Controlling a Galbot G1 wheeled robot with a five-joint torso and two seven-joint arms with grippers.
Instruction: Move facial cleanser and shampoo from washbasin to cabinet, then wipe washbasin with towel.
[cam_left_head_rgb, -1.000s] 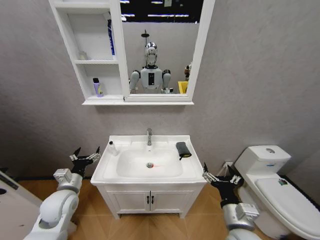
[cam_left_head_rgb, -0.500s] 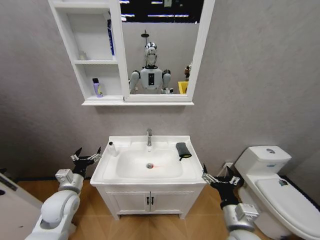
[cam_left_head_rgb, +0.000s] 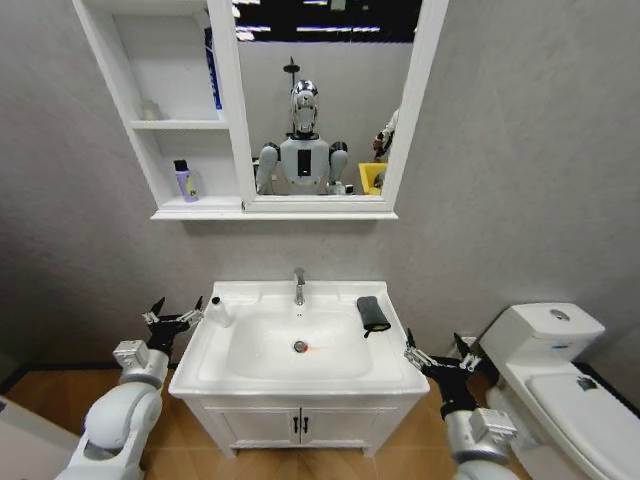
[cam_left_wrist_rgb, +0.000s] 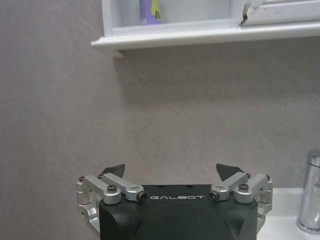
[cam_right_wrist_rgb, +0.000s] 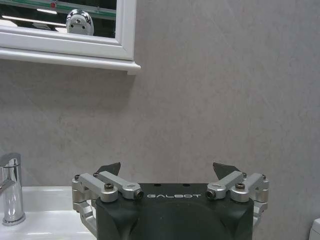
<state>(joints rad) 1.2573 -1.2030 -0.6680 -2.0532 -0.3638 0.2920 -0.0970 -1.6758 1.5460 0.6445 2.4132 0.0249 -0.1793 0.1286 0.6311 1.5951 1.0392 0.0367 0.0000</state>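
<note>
The white washbasin (cam_left_head_rgb: 228, 378) with its chrome tap (cam_left_head_rgb: 298, 285) stands in front of me. A small white bottle (cam_left_head_rgb: 217, 311) sits on its back left corner; I cannot tell whether it is the facial cleanser or the shampoo. The dark folded towel (cam_left_head_rgb: 373, 313) lies on the right rim. On the cabinet (cam_left_head_rgb: 190, 208) a purple bottle (cam_left_head_rgb: 184, 182) with a black cap stands on the lower shelf. My left gripper (cam_left_head_rgb: 172, 318) hangs open just left of the basin, empty. My right gripper (cam_left_head_rgb: 437, 356) is open by the basin's front right corner, empty.
A white toilet (cam_left_head_rgb: 545, 345) stands close on the right. Below the basin is a low two-door vanity (cam_left_head_rgb: 300, 425). A blue tube (cam_left_head_rgb: 212, 70) stands on the cabinet's upper shelf. In the wrist views the tap (cam_left_wrist_rgb: 311, 200) (cam_right_wrist_rgb: 11, 187) shows against the grey wall.
The whole head view has shifted, so the camera moved. Both grippers remain open and empty beside the washbasin; bottle and towel have not moved.
</note>
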